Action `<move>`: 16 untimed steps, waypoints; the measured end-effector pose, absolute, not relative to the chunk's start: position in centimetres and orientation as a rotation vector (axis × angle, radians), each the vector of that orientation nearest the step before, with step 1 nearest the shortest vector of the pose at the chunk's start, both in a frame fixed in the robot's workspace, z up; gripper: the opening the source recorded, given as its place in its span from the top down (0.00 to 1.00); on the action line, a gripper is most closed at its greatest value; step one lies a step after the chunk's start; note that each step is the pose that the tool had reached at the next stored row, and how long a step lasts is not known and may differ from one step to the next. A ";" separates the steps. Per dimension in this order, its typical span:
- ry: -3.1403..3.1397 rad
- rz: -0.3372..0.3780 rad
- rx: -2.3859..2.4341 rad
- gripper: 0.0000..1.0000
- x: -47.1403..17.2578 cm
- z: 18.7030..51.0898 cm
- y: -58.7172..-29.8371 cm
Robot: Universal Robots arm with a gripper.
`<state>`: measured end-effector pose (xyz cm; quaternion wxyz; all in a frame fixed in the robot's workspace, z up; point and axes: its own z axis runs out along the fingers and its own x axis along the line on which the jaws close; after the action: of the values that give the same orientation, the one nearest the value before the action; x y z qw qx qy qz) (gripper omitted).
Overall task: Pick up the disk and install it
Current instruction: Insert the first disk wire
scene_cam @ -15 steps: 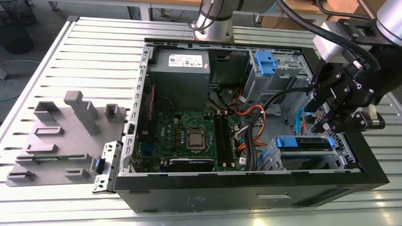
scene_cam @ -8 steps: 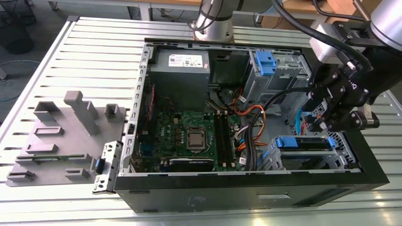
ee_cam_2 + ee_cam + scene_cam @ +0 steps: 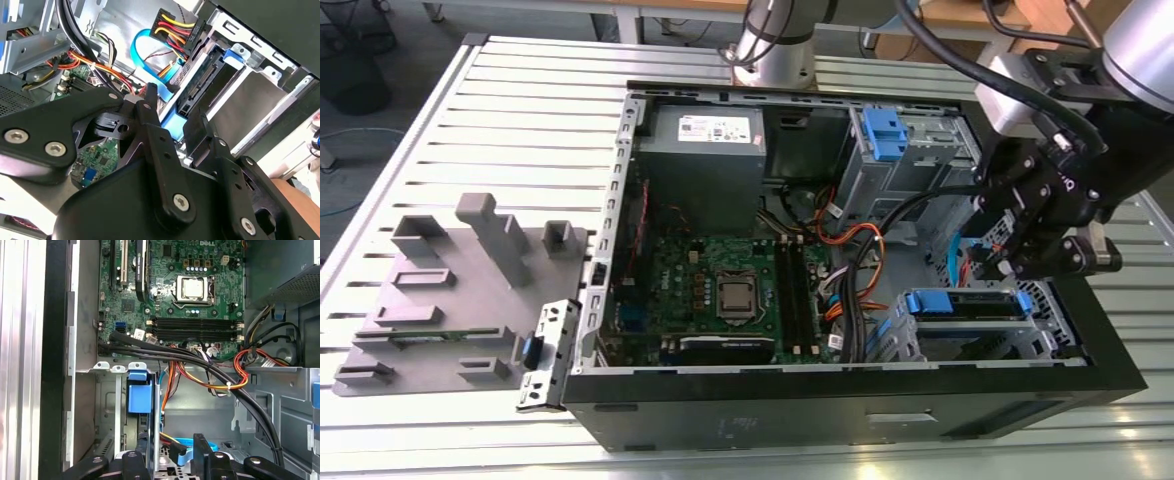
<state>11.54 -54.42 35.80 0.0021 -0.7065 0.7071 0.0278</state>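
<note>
Now one disk [image 3: 971,306] sits in the bay [image 3: 1051,325], jaws seemingly apart near it.

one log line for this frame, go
gripper: low over drive cage | disk: in cage slot | case: side open

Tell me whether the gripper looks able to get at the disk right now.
Likely yes: the gripper hangs close over the disk in the open case, fingers apart. The blue cable and wired plug beside it may crowd the way.
</note>
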 end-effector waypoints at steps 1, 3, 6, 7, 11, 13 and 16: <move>2.219 0.087 -2.217 0.52 11.6 35.8 -54.4; 2.219 0.087 -2.217 0.52 11.8 35.7 -54.4; 2.219 0.088 -2.216 0.52 11.8 35.5 -54.4; 2.218 0.087 -2.217 0.52 11.8 35.5 -54.4; 2.218 0.087 -2.217 0.52 11.9 35.4 -54.4; 2.218 0.087 -2.217 0.52 12.0 35.4 -54.4; 2.219 0.087 -2.216 0.52 12.0 35.4 -54.4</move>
<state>12.00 -54.41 35.45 0.0021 -0.7065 0.7072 0.0278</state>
